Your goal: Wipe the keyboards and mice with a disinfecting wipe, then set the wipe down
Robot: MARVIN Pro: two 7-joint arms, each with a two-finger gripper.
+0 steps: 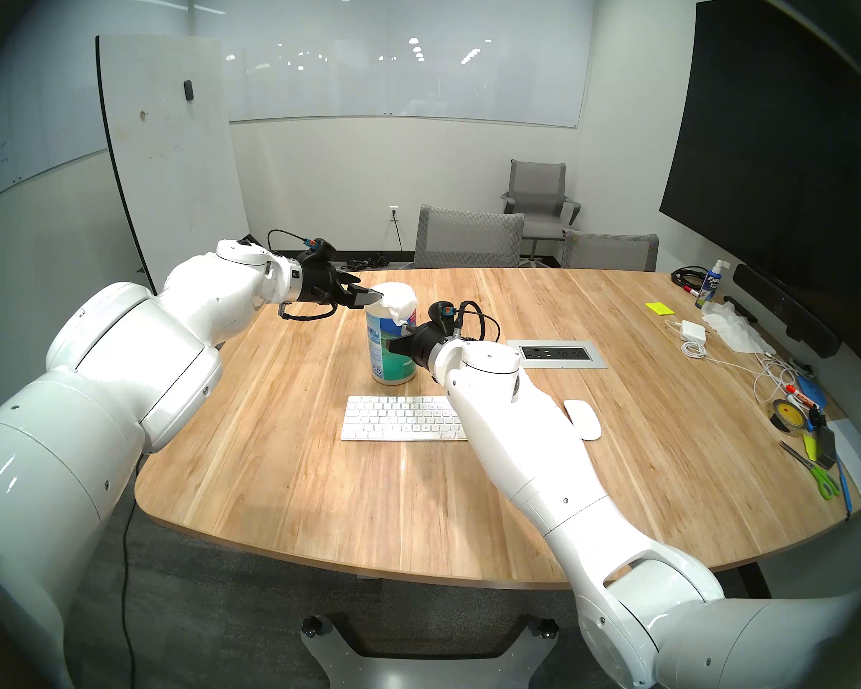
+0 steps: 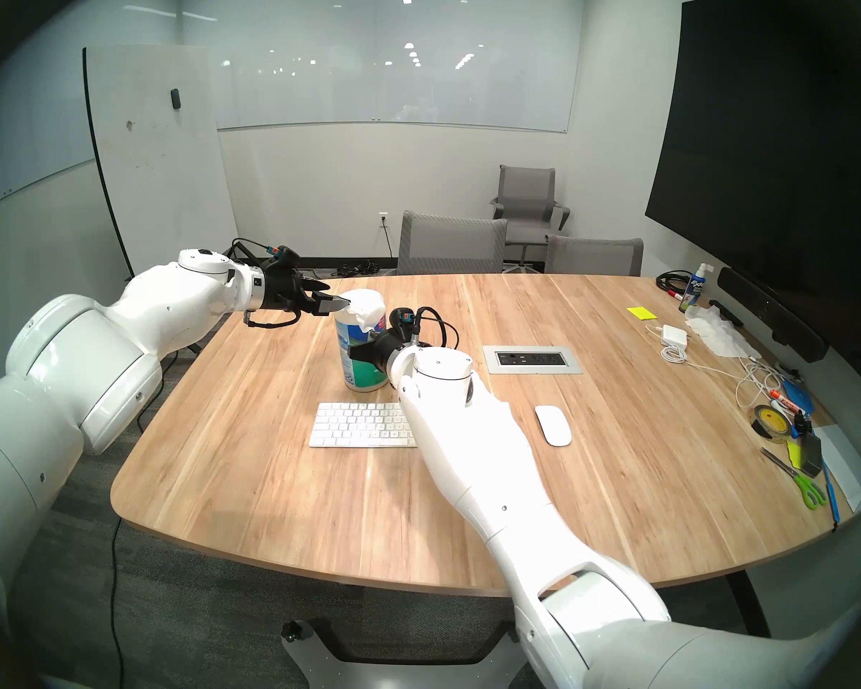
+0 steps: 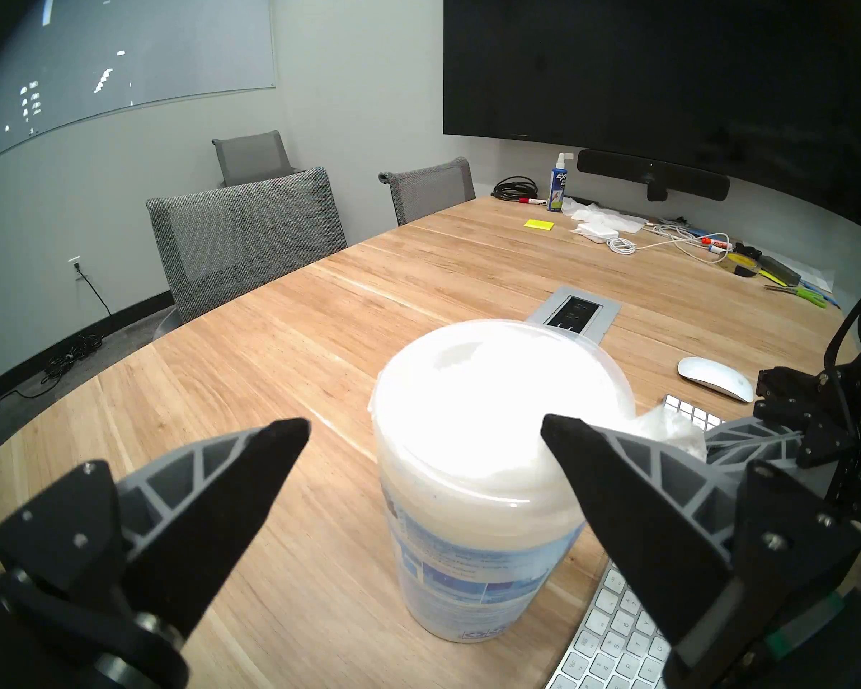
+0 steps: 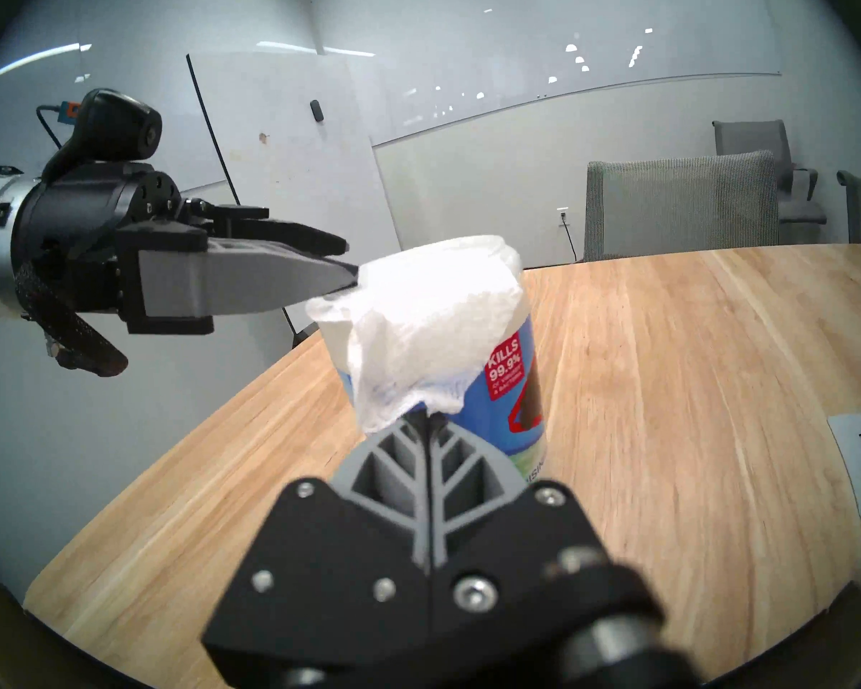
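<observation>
My right hand [image 4: 426, 417] is pressed together on the lower corner of a wipe [image 4: 418, 325], pinching it where it hangs down the near side of the tub [image 4: 513, 404]. The rest of the sheet is draped over the tub's open top, so the pull has to go up and back toward me to draw it free. My left hand [image 3: 426, 434] is spread, one fingertip either side of the tub's rim and level with it; from the right wrist view its near finger looks to touch the wipe's edge, but I cannot tell if it presses the tub. I judge it is posted there to steady the tub against the tug, since a light tub could tip or lift with the sheet. The keyboard [image 1: 401, 418] lies flat on the bench [image 1: 279, 474], below and behind my right hand, partly under that forearm. The mouse [image 1: 582, 419] sits just to the right of the keyboard. Neither is wiped yet by the look of it; getting the wipe out comes first.
</observation>
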